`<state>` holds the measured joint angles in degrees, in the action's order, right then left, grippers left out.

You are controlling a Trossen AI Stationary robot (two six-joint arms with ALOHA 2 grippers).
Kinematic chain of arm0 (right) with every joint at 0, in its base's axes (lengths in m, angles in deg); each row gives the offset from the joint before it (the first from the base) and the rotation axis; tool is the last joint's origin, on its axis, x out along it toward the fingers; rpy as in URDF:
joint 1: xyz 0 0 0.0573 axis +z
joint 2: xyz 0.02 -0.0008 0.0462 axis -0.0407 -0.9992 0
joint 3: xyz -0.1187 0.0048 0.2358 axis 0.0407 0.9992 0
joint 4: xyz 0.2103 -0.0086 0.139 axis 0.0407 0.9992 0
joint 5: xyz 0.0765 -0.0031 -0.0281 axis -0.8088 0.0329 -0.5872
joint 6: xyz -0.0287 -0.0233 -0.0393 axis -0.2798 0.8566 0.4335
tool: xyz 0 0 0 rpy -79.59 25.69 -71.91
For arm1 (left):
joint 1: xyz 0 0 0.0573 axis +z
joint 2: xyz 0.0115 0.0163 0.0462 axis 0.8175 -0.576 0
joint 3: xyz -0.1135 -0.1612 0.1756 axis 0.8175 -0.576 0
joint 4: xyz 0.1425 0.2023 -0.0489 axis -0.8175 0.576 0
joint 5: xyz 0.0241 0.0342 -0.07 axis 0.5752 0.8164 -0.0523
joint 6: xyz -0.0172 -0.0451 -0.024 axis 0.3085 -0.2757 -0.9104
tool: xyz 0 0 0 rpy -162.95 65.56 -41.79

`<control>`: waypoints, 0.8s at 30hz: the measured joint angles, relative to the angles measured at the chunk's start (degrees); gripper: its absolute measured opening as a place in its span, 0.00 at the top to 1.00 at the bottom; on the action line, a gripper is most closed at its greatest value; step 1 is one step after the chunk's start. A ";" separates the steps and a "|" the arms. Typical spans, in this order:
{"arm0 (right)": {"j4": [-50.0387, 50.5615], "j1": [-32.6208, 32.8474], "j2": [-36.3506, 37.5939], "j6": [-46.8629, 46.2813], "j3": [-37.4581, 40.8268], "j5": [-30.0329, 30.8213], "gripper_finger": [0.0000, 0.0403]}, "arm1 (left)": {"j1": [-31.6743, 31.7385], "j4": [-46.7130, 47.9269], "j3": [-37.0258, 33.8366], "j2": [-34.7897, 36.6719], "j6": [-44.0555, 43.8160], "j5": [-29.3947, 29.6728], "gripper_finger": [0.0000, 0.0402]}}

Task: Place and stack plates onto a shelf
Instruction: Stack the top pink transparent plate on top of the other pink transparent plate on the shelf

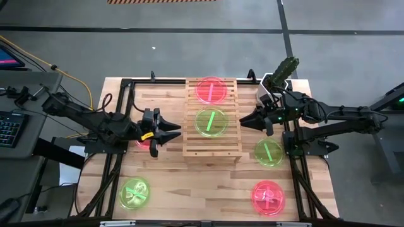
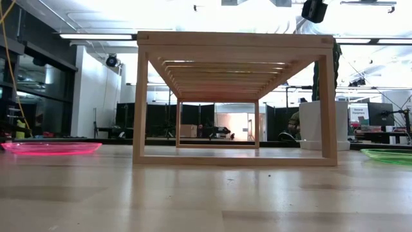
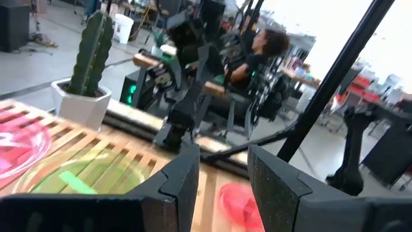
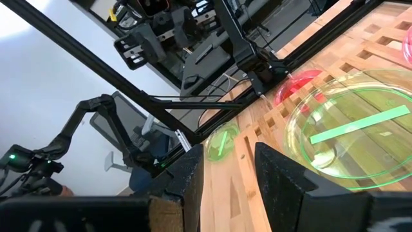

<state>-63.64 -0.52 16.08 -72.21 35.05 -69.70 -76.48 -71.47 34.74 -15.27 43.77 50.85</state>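
Note:
The pale slatted shelf point(image 1: 211, 146) point(image 2: 235, 96) stands mid-table, with a pink plate point(image 1: 211, 90) point(image 3: 18, 147) and a green plate point(image 1: 211, 122) point(image 3: 84, 175) point(image 4: 354, 138) lying flat on its top. On the tabletop rest a pink plate point(image 1: 140, 144) point(image 2: 50, 147) point(image 4: 299, 84) partly under my left arm, a green plate point(image 1: 268, 152) point(image 2: 389, 154), a pink plate point(image 1: 268, 197) and a green plate point(image 1: 134, 193) point(image 4: 222, 143). My left gripper point(image 1: 175, 131) point(image 3: 222, 187) hovers open by the shelf's left side. My right gripper point(image 1: 242, 120) point(image 4: 228, 174) hovers open by its right side.
A white pot with a cactus point(image 1: 281, 74) point(image 3: 87, 71) point(image 2: 315, 125) stands at the far right corner behind the shelf. Black frame rails point(image 1: 120, 145) run along the table's left and right sides. A seated person point(image 3: 261, 55) shows in the room beyond.

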 joint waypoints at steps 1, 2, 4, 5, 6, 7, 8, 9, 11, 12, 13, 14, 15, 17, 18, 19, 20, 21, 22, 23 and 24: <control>0.00 0.00 0.00 0.00 0.00 0.07 0.70 | 0.41 1.24 0.03 0.48 -0.19 -0.01 0.70; 0.02 0.00 -0.01 0.00 0.00 0.32 0.70 | 0.98 3.36 0.32 0.96 -0.75 0.00 0.70; 0.03 0.00 -0.01 0.00 0.00 1.15 0.70 | 2.30 9.99 1.41 1.89 -3.28 0.33 0.70; 0.12 0.00 -0.01 -0.02 0.00 1.57 0.70 | 2.99 14.60 2.05 2.16 -5.00 0.60 0.70; 0.28 0.00 -0.01 -0.01 0.00 1.99 0.70 | 3.72 19.26 2.68 2.21 -7.20 0.74 0.70; 0.49 -0.01 -0.01 -0.02 0.00 2.22 0.70 | 4.43 24.37 3.14 2.15 -9.89 0.62 0.70; 0.63 -0.01 -0.02 -0.02 0.00 2.41 0.70 | 4.99 29.59 3.19 2.11 -12.77 0.05 0.70; 0.76 -0.01 -0.02 -0.02 0.00 2.54 0.70 | 5.38 34.51 3.01 1.73 -15.60 -1.16 0.70; 1.12 -0.02 -0.02 -0.18 0.00 2.54 0.70 | 5.62 42.22 1.90 0.34 -20.88 -4.41 0.70; 1.32 -0.02 -0.02 -0.47 0.00 2.52 0.70 | 5.49 45.79 0.88 -0.52 -23.18 -6.14 0.70; 1.49 -0.02 -0.02 -0.48 0.00 2.54 0.70 | 5.08 48.57 -0.21 -1.57 -25.62 -7.77 0.70; 1.73 -0.02 -0.02 -0.48 0.00 2.54 0.70 | 4.55 50.01 -1.39 -2.78 -27.87 -9.11 0.70; 1.84 -0.02 -0.02 -0.50 0.00 2.54 0.70 | 3.96 50.43 -2.78 -3.89 -30.10 -10.40 0.70; 1.81 -0.02 -0.02 -0.47 0.00 2.54 0.70 | 2.86 51.45 -5.75 -6.64 -34.15 -12.54 0.70; 1.81 -0.02 -0.02 -0.46 0.00 2.54 0.70 | 2.41 51.34 -6.95 -8.31 -36.11 -13.74 0.70; 1.86 -0.02 -0.02 -0.48 0.00 2.54 0.70 | 2.08 51.43 -7.96 -10.03 -37.90 -15.08 0.70; 1.84 -0.02 -0.02 -0.50 0.00 2.54 0.70 | 1.93 52.05 -8.56 -11.80 -39.05 -16.46 0.70; 1.85 -0.02 -0.02 -0.58 0.00 2.54 0.70 | 1.95 52.81 -8.74 -13.64 -39.43 -17.55 0.70; 1.97 -0.02 -0.02 -0.59 0.00 2.54 0.70 | 1.97 53.21 -8.71 -15.46 -39.39 -18.28 0.70; 2.04 -0.02 -0.02 -0.61 0.00 2.54 0.70 | 2.05 53.43 -8.69 -16.93 -39.15 -18.69 0.70; 2.06 -0.02 -0.02 -0.64 0.00 2.54 0.70 | 2.17 53.85 -8.57 -18.20 -39.08 -18.76 0.70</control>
<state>-61.58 -0.54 16.06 -72.84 35.05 -67.16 -74.31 -17.62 26.17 -33.47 4.69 32.09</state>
